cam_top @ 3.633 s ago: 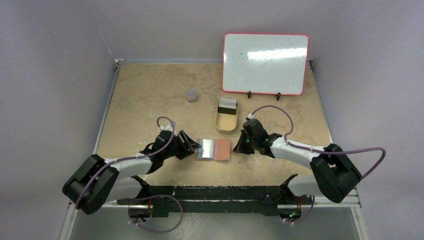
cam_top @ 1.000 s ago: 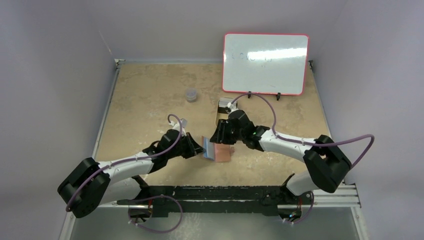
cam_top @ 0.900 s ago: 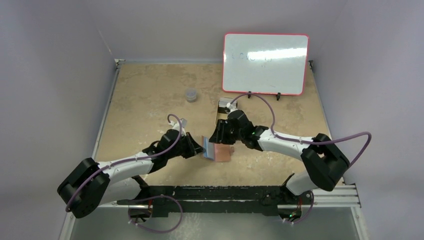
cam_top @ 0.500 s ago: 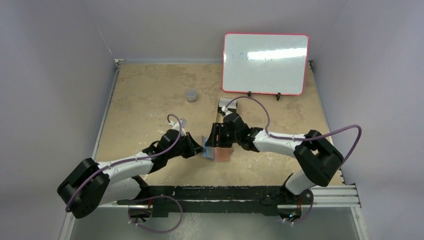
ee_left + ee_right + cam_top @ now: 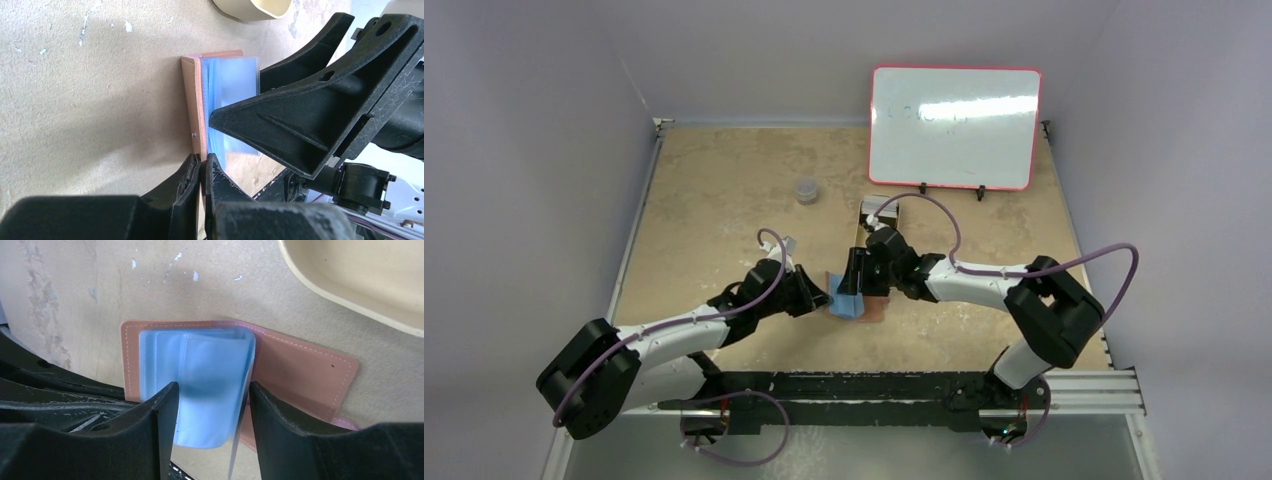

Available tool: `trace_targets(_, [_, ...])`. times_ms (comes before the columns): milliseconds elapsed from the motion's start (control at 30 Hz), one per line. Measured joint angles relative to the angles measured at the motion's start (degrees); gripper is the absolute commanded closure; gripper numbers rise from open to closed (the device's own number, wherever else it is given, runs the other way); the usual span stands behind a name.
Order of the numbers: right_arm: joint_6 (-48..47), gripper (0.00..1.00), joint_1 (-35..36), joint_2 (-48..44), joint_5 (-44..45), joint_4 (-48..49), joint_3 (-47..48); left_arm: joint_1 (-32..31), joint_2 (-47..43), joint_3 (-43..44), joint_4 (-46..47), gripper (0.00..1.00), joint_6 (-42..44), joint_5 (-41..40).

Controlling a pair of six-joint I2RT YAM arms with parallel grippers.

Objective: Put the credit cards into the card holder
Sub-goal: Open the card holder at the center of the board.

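Reddish-brown edge of card holder (image 5: 190, 100) in closed left gripper (image 5: 202, 167) (right gripper (image 5: 212, 388), jaws apart, astride its blue sleeves)

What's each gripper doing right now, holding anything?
Left gripper: jaws closed on the card holder edge.
Right gripper: jaws apart, straddling a blue sleeve of the card holder; whether they grip it cannot be told.
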Motion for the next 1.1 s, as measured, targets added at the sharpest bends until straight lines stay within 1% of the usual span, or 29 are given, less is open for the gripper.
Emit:
trace_targets(167, [-0.42, 0.4, 0.0, -0.61, 1.62, -2.6, 0.02, 0.0, 0.0, 0.0, -0.9, 1.0, 0.79, -0.42])
trace_targets(267, [-0.83, 0.37, 0.0, -2.51, 3.19, -5.29, 0.15, 0.0, 0.0, 0.0, -1.09, 1.0, 0.87, -0.66])
trace_targets(433, [-1.57, 0.36, 0.0, -6.16, 6.08, -10.1, 2.29, 0.0, 0.0, 0.0, -1.31, 1.0, 0.92, -0.83])
trace_targets(600, [-1.84, 0.4, 0.0, -9.64, 7.54, -12.39, 3.52, 0.0, 0.0, 0.0, -1.33, 1.0, 0.96, -0.96])
trace_targets(667, [-1.9, 0.44, 0.0, -9.92, 7.63, -12.74, 3.78, 0.0, 0.0, 0.0, -1.38, 1.0, 0.98, -1.01])
trace_targets(800, [-1.73, 0.56, 0.39, -9.94, 6.25, -12.2, 3.76, -0.07, 0.0, 0.0, -1.64, 1.0, 1.01, -1.22])
trace_targets(867, [-1.29, 0.59, 1.14, -9.94, 5.05, -10.6, 3.74, -0.15, 0.0, 0.0, -1.84, 1.0, 1.03, -1.29])
trace_targets(967, [-0.55, 0.59, 2.47, -9.92, 3.06, -8.24, 3.74, -0.22, -0.09, 0.0, -2.19, 1.0, 1.03, -1.33])
trace_targets(1100, [0.07, 0.53, 3.54, -8.33, 1.6, -5.44, 3.98, -0.26, -0.17, 0.0, -2.25, 1.0, 1.03, -1.33])
